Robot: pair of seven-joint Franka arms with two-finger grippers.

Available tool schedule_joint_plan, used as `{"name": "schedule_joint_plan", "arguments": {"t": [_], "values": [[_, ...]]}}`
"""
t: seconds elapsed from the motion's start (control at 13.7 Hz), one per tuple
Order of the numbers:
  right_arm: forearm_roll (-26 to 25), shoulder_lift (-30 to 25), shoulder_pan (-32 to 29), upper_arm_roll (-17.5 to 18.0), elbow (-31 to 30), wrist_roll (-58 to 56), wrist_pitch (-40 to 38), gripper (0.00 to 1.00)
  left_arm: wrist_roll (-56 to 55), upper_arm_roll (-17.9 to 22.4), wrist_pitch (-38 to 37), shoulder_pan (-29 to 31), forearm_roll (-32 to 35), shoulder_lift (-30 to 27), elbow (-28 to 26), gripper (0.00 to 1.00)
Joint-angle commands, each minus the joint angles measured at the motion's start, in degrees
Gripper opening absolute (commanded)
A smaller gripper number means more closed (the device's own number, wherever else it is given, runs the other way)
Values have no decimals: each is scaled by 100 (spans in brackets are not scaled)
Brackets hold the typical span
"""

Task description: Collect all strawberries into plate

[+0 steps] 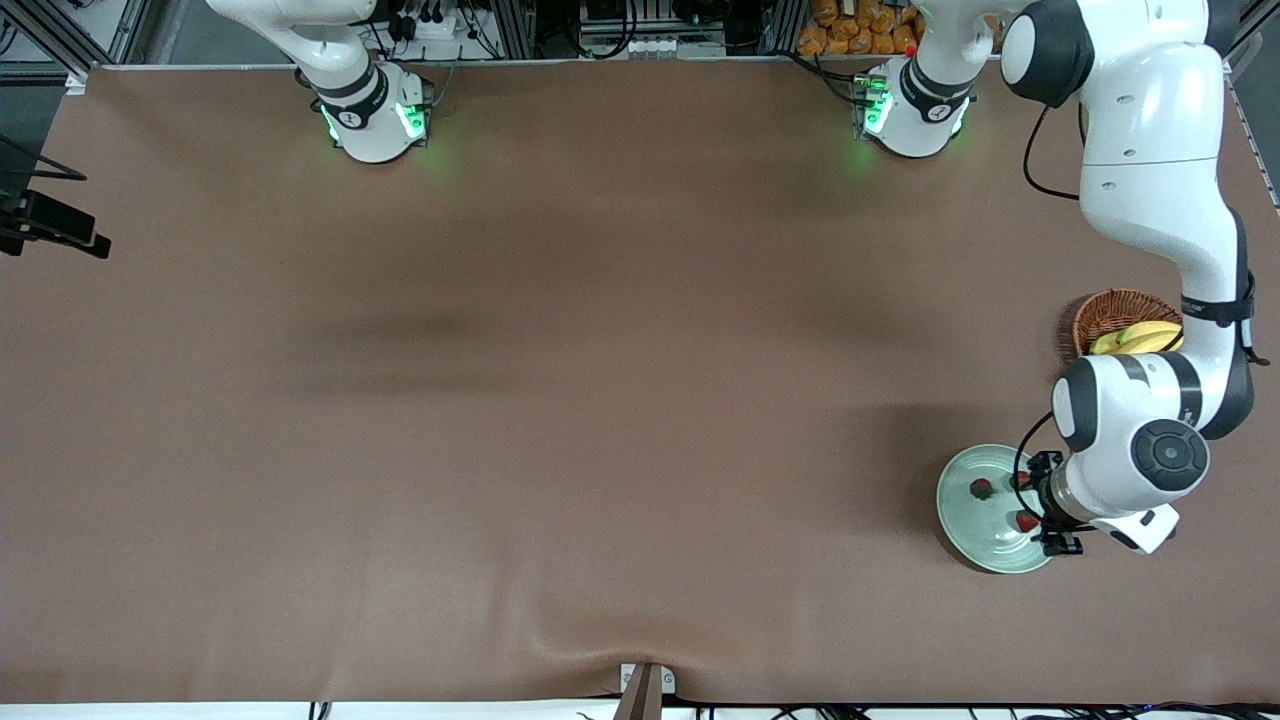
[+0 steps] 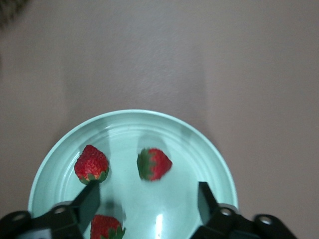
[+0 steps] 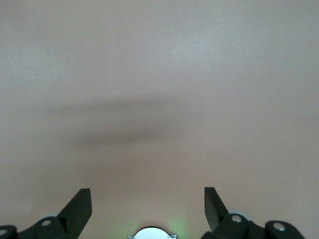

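Front view shows the pale green plate (image 1: 965, 520) near the left arm's end of the desk (image 1: 560, 400), close to the edge nearest the camera, with the left gripper (image 1: 1047, 505) low over its rim. Two berries show clearly there – one (image 1: 982, 488) toward the middle of the plate, another (image 1: 1026, 521) just beside the gripper – and a third red speck (image 1: 1021, 481) sits half hidden by the gripper's black frame. Left wrist view gives the better look: the plate (image 2: 199, 144) is round, shallow and glossy, with faint rings and a bright glint on its surface, and all three strawberries lie in it, apart from one another. One (image 2: 91, 164) is plump and bright red with its green cap turned down toward a finger (image 2: 88, 201); the second (image 2: 154, 164) lies on its side, cap to one side; the third (image 2: 105, 227) lies partly cut off at the picture's edge, beside the same finger. The left gripper's fingers stand spread wide and pinch nothing. A brown wicker basket (image 1: 1110, 312) with bananas (image 1: 1142, 337) sits farther from the camera than the plate, partly covered by the left arm. The right arm waits by its base; in the right wrist view the right gripper (image 3: 148, 206) hangs spread and empty over bare desk (image 3: 159, 89).
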Motion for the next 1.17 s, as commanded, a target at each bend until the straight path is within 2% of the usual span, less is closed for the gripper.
{"name": "schedule_joint_plan", "arguments": {"t": [0.0,0.22,0.51,0.73,0.87,1.09], "values": [[-112,34,-107,90,105,37,-32,100,524,-75,-458,22,125,-503,-104,100],[-112,25,-63,90,105,37,-32,100,1158,-171,-1003,-39,125,-872,-122,100],[-86,25,-46,90,105,28,-15,100,2237,-478,-2232,31,46,-1662,-148,100],[-94,25,16,108,114,37,3,100,3529,-558,-2946,145,-217,-2234,-200,100],[-103,25,16,99,149,37,3,100,4135,-576,-3061,145,-235,-2620,-445,100],[-112,25,16,99,176,28,12,100,4997,-769,-3105,137,-427,-3568,-1270,100]]}}
